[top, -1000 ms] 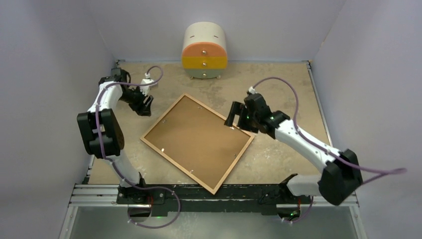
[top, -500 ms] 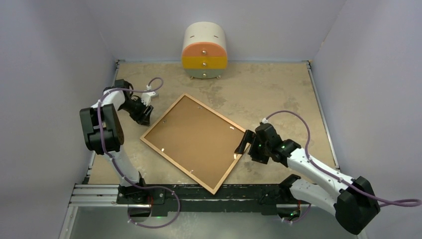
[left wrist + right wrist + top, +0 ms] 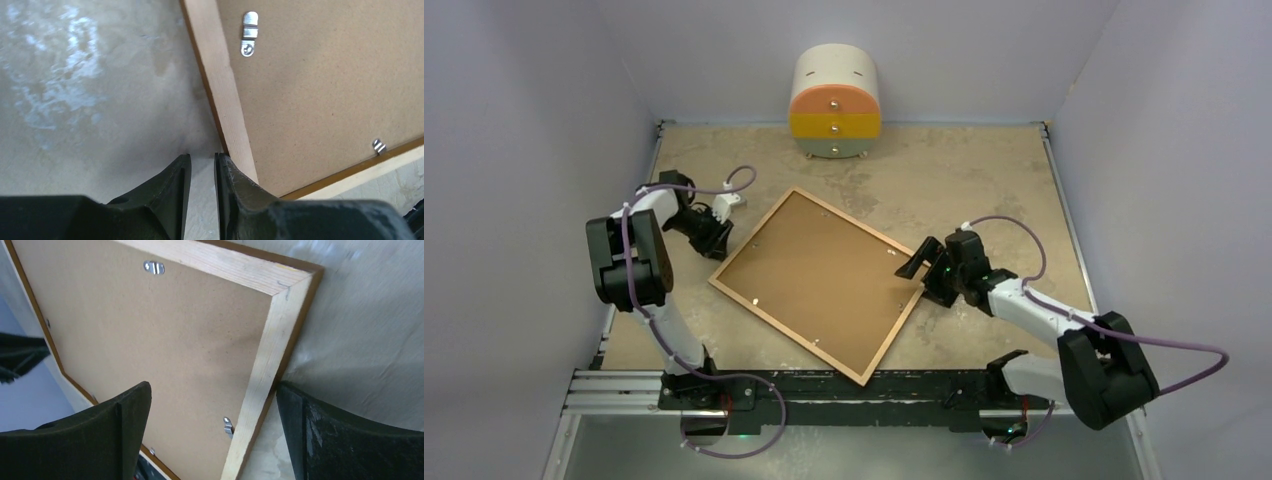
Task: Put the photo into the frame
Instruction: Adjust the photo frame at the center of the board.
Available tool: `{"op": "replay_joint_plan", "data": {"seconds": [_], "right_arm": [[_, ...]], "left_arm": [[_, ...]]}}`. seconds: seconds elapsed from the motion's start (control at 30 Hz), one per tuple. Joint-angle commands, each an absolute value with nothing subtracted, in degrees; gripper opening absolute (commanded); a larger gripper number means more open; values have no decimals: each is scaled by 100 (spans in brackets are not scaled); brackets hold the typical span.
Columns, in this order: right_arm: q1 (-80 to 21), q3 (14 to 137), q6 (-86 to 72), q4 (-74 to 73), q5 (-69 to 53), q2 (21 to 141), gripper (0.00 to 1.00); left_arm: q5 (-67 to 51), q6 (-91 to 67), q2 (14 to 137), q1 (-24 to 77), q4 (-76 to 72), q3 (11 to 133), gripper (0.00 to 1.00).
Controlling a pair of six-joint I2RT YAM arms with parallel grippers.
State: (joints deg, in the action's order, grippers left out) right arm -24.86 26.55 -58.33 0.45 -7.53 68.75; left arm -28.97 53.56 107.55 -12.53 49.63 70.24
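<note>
The frame (image 3: 754,235) lies face down at mid-table, with the brown backing board (image 3: 819,275) sitting in it under small metal clips (image 3: 249,34). The photo is hidden. My left gripper (image 3: 716,240) is low at the frame's left corner. In the left wrist view it (image 3: 202,157) has only a narrow gap and holds nothing, and its right finger touches the pale wood rim (image 3: 220,85). My right gripper (image 3: 924,278) is open at the frame's right corner. In the right wrist view it (image 3: 212,390) straddles the rim (image 3: 260,370), one finger over the board (image 3: 150,325) and one outside.
A small rounded drawer cabinet (image 3: 835,103) in cream, orange and yellow stands at the back centre. Grey walls close in the left, right and back sides. A black rail (image 3: 824,385) runs along the near edge, close to the frame's near corner.
My right arm swung down from the frame's far right edge to its right corner. My left gripper dropped toward the left corner. The frame shifted slightly.
</note>
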Motion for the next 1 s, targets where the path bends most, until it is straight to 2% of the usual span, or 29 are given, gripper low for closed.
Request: {"op": "replay_joint_plan", "data": {"seconds": [0.0,0.3,0.57,0.73,0.87,0.97], "right_arm": [[-1974,3253,-5473,532,-877,7184,95],[-1493,4052,-5097,320,-793,8204,94],[-1389,4927,-4660,-727,414,8094,95],[-1417,5312,-4638,-844,707,7876,92],[-2119,5205,-5098,-271,281,7782,87],[-2874,4934,-5646,689,-188,7994,82]], "left_arm": [[-3473,5633,10605,-821,5415,6540,27],[-4016,5489,10328,-131,5396,6204,27],[-4246,5902,10028,-149,5834,5859,28],[-4682,6042,10171,-491,6305,6431,32],[-5046,6127,10221,-478,6493,6515,44],[-4963,5970,10253,-416,6095,6313,44]]}}
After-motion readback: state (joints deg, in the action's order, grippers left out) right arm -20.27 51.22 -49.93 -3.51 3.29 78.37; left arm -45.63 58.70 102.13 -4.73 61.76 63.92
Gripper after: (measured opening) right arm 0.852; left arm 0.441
